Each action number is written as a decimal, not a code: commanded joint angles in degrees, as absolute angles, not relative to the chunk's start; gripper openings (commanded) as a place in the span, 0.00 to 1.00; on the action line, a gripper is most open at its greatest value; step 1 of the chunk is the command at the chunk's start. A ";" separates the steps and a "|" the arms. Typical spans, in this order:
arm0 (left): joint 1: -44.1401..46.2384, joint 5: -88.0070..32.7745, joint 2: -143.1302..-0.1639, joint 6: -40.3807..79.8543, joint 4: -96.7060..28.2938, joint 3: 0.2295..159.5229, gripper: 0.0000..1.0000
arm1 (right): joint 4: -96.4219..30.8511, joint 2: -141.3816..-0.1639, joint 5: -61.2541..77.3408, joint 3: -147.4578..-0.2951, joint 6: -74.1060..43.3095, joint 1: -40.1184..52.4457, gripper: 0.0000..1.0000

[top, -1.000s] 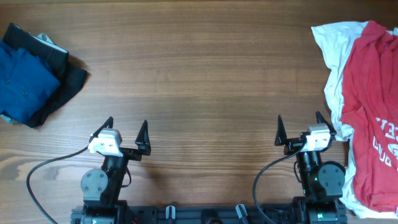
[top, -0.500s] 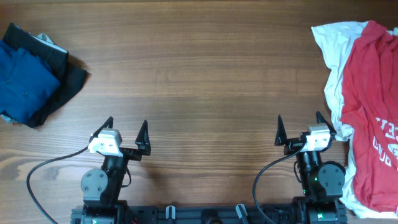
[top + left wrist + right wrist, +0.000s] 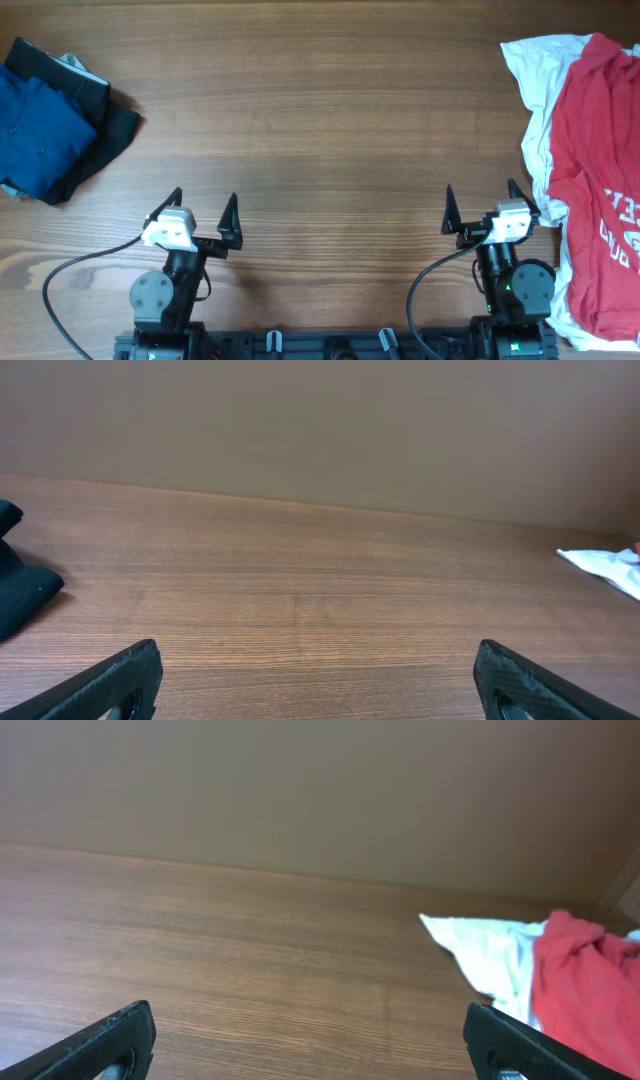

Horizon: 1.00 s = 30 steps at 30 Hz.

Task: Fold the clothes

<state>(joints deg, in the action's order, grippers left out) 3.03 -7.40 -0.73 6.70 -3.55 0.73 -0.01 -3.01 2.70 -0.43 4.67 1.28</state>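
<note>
While your right gripper (image 3: 481,198) and left gripper (image 3: 205,198) hold their jaws apart and empty, the red T-shirt (image 3: 598,150) lies rightward.
From the right gripper, the nearer one, it sits just beside, at the tabletop's (image 3: 330,120) right edge, long axis running away from the arms, wrinkled, white lettering showing, draped over a white garment (image 3: 530,70).

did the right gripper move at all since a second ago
No. The right gripper stands at the same spot beside the red T-shirt as before.
</note>
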 commanded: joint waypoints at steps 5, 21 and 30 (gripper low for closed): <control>2.76 -8.10 -0.27 7.92 -3.60 0.32 1.00 | 0.14 -4.36 4.12 -0.30 -11.64 1.04 1.00; 2.76 -10.72 -6.92 14.61 -8.05 8.88 1.00 | -18.57 -22.13 1.89 -23.05 -11.94 1.04 1.00; 2.76 -15.77 -27.42 14.61 -10.22 23.64 1.00 | -40.16 -41.34 0.47 -43.97 -11.90 1.04 1.00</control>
